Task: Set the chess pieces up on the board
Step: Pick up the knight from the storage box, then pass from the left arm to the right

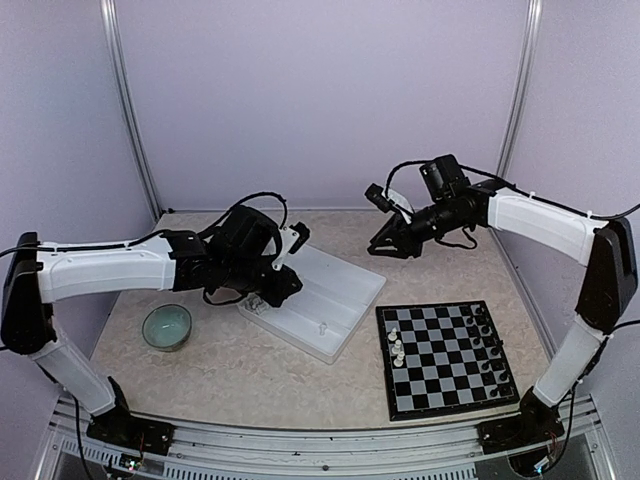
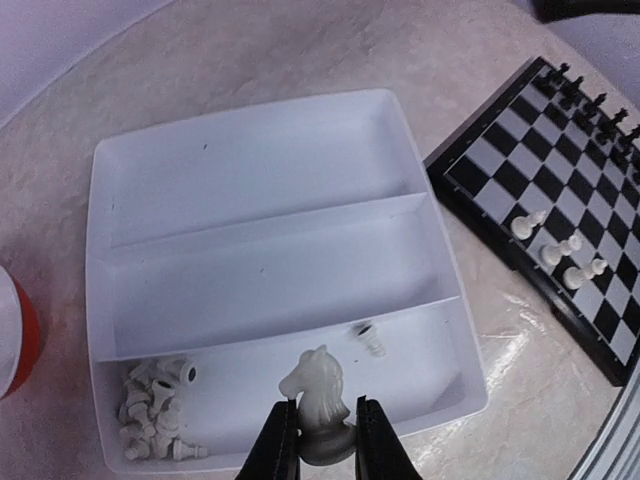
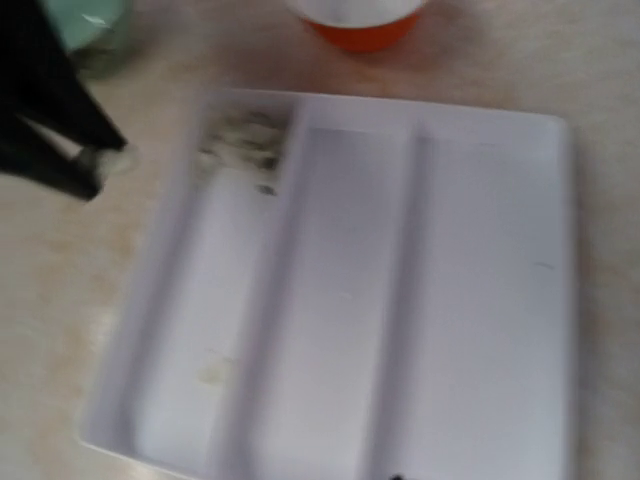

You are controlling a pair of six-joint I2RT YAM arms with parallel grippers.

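My left gripper (image 2: 325, 408) is shut on a cream knight (image 2: 320, 385) and holds it above the near compartment of the white tray (image 2: 250, 150). In the top view the left gripper (image 1: 283, 287) hangs over the tray's left end. A heap of cream pieces (image 2: 155, 410) lies in that compartment, with one loose piece (image 2: 370, 338) to its right. The board (image 1: 440, 382) lies at front right, with three cream pieces (image 1: 397, 345) on its left side and a row of black pieces (image 1: 484, 345) along its right edge. My right gripper (image 1: 386, 246) hovers high behind the tray; its jaws are out of its own blurred wrist view.
A green bowl (image 1: 166, 327) stands left of the tray (image 1: 340, 290). An orange cup (image 3: 360, 20) stands beyond the tray in the right wrist view, hidden under my left arm in the top view. Walls close in the back and sides.
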